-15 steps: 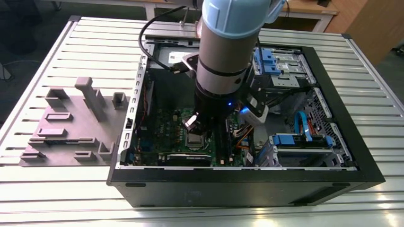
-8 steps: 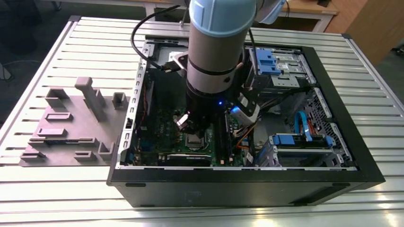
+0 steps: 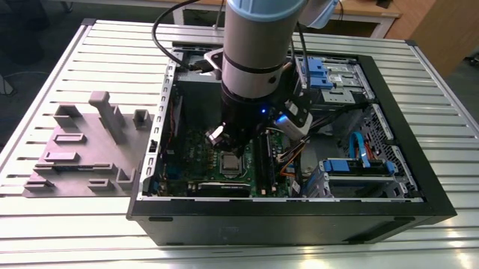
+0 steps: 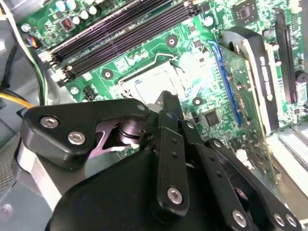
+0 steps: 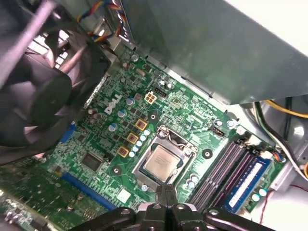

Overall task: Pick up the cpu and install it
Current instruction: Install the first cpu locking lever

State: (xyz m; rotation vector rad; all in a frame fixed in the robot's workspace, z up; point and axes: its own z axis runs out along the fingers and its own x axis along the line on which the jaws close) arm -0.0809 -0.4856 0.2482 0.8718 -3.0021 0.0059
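robot arm hovers inside an open computer case.
in the exterior view, from left: a grey fixture tray (image 3: 78,151), then the case (image 3: 299,218); in the first wrist view the cpu (image 5: 163,162) sits in the green board's socket (image 5: 185,144), just beyond the gripper (image 5: 164,208), its fingertips pressed together, holding nothing.

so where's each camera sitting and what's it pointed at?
Exterior view: off the arm, high, looking down at the open PC case; the arm shows.
First wrist view: on the arm, looking down at the cpu seated in its socket; the hand is shut and empty.
Second wrist view: behind the hand's linkage, facing the motherboard.
Both wrist views share the cpu, socket and RAM slots.
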